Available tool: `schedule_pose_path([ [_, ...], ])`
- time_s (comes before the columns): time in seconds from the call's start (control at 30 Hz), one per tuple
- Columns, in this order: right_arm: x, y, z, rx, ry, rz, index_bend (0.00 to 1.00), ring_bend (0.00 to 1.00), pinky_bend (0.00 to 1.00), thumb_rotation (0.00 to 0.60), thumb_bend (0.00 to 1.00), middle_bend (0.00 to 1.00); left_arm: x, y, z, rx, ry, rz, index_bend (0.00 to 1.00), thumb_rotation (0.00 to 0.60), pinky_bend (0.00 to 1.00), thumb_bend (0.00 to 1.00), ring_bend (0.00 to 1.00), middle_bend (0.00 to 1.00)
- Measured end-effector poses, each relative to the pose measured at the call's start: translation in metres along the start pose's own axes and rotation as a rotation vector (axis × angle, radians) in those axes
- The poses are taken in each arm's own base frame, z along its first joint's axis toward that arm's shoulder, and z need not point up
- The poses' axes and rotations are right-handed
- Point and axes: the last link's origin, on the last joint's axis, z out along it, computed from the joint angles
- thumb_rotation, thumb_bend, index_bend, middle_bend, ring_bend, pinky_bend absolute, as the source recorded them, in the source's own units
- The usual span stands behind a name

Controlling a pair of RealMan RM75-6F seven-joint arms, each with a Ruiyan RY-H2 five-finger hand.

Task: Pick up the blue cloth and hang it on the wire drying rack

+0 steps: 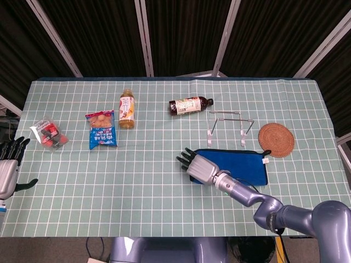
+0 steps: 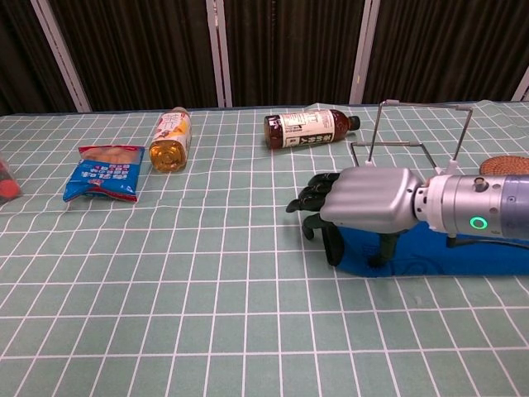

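The blue cloth [image 1: 244, 163] lies flat on the table, just in front of the wire drying rack [image 1: 230, 125]. My right hand [image 1: 196, 165] rests on the cloth's left edge with its fingers spread and reaching out past that edge. It holds nothing. In the chest view the right hand [image 2: 355, 201] sits low on the cloth [image 2: 450, 255], its thumb pointing down at the fabric. The rack [image 2: 420, 124] stands empty behind it. My left hand [image 1: 7, 167] rests open at the table's far left edge, far from the cloth.
A dark bottle [image 1: 190, 105] lies just left of the rack. A round woven coaster [image 1: 276, 139] sits to the rack's right. A juice bottle [image 1: 126, 108], a blue snack bag [image 1: 101, 129] and a red packet [image 1: 49, 134] lie on the left half.
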Motion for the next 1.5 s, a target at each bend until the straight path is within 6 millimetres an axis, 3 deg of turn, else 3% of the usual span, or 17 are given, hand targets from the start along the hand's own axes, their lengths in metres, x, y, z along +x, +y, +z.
schedule_pose_path([
  [0.8, -0.013, 0.002, -0.006, -0.01, -0.011, 0.019, 0.37, 0.0, 0.0, 0.6, 0.11, 0.0, 0.0, 0.0, 0.0, 0.0, -0.003, -0.002, 0.0, 0.6, 0.0, 0.0, 0.0, 0.0],
  [1.5, -0.018, 0.007, -0.016, 0.0, 0.028, 0.032, 0.38, 0.0, 0.08, 0.6, 0.11, 0.0, 0.0, 0.0, 0.0, 0.0, -0.002, -0.002, 0.0, 0.6, 0.0, 0.0, 0.0, 0.0],
])
